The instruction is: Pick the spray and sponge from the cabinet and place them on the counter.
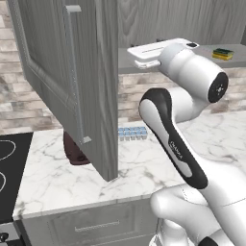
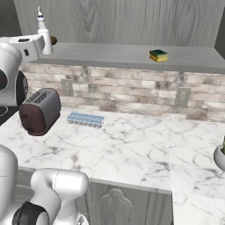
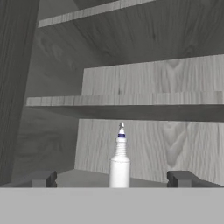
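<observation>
The spray (image 3: pixel 119 162) stands upright on the cabinet's grey lower shelf (image 2: pixel 110 55), a little ahead of my gripper (image 3: pixel 112 178). Its fingertips (image 3: pixel 43 178) stand wide apart, one on either side of the bottle, and neither touches it. In the right base view the spray (image 2: pixel 44 37) sits at the shelf's left end, right beside my white hand. The yellow and green sponge (image 2: pixel 158 56) lies further right on that shelf, also seen as the sponge (image 1: pixel 222 54). The cabinet door (image 1: pixel 57 72) hangs open on the left. The white marble counter (image 2: pixel 132 145) lies below.
A dark red toaster (image 2: pixel 40 110) and a pale blue ice-cube tray (image 2: pixel 85 119) stand on the counter by the brick wall. The black stovetop (image 1: pixel 9 168) is at the far left. A pale pot (image 2: pixel 219 156) sits at the right edge. An upper shelf (image 3: pixel 127 101) crosses the cabinet above the spray.
</observation>
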{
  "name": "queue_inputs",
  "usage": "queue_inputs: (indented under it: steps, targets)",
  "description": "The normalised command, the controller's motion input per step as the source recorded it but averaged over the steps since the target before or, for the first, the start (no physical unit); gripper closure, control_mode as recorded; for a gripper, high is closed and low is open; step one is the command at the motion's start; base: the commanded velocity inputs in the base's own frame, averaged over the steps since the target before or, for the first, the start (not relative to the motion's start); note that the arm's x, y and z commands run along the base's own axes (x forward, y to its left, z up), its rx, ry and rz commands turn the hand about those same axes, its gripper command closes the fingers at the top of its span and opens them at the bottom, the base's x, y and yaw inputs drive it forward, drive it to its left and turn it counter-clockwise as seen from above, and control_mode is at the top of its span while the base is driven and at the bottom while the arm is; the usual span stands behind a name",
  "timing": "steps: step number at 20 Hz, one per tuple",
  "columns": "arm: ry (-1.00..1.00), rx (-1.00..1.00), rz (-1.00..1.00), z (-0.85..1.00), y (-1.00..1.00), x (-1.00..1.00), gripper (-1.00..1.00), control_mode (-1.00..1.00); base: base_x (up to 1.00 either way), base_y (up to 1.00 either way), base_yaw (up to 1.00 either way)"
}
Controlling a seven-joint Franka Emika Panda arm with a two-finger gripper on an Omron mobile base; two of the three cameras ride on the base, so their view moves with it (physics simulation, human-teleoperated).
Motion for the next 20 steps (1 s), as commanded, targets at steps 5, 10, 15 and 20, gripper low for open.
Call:
queue_inputs:
  steps: [5,10,15,20]
  targets:
    - [0.0,0.0,0.0,0.0,0.09,0.11,-1.0,-1.0,0.0,0.0,0.0]
    - [0.0,0.0,-0.01,0.0,0.06,0.11,-1.0,-1.0,0.0,0.0,0.0]
    - [-0.01,0.0,-0.01,0.0,0.03,0.15,-1.0,-1.0,0.0,0.0,0.0]
    - [-0.03,0.0,-0.01,0.0,0.03,0.15,-1.0,-1.0,0.0,0.0,0.0]
